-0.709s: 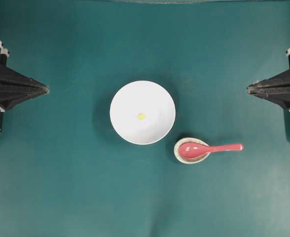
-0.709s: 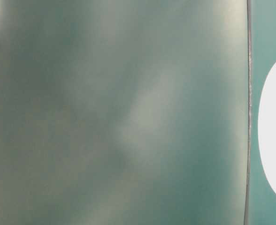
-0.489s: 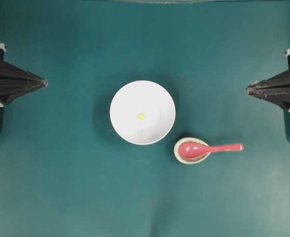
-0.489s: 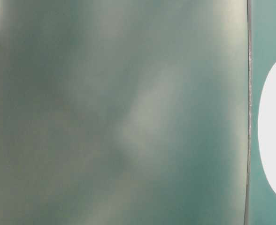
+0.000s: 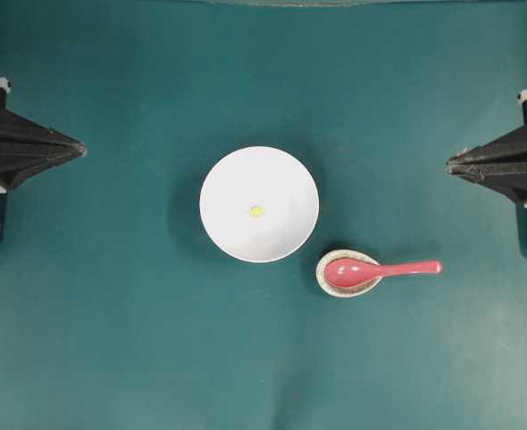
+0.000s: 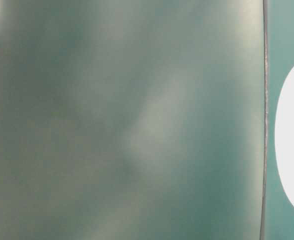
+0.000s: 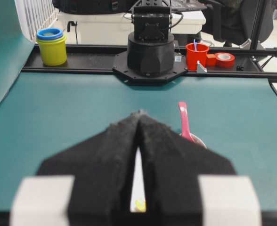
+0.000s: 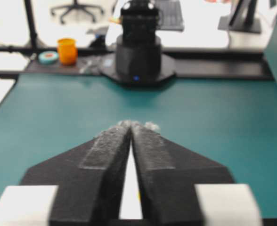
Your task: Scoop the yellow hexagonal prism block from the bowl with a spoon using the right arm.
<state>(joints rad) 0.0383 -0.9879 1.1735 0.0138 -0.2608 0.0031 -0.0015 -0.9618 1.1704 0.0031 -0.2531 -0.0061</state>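
Overhead view: block (image 5: 256, 211) in bowl (image 5: 259, 204) centre. Spoon (image 5: 380, 270) on rest (image 5: 328, 281) beside bowl, well apart from right gripper (image 5: 452, 163) at edge, tips together, empty. Left gripper (image 5: 82, 150) likewise closed.

Block (image 5: 256, 211) in bowl (image 5: 237, 179) mid-table, spoon (image 5: 380, 270) on spoon rest (image 5: 328, 285) beside bowl's lower right

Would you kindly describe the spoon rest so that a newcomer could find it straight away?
Start at the large white bowl in the middle of the green table. Just past its lower right rim, apart from it, sits the spoon rest, a small speckled beige dish. It alone cradles the scoop of the pink-red spoon, whose handle points right.
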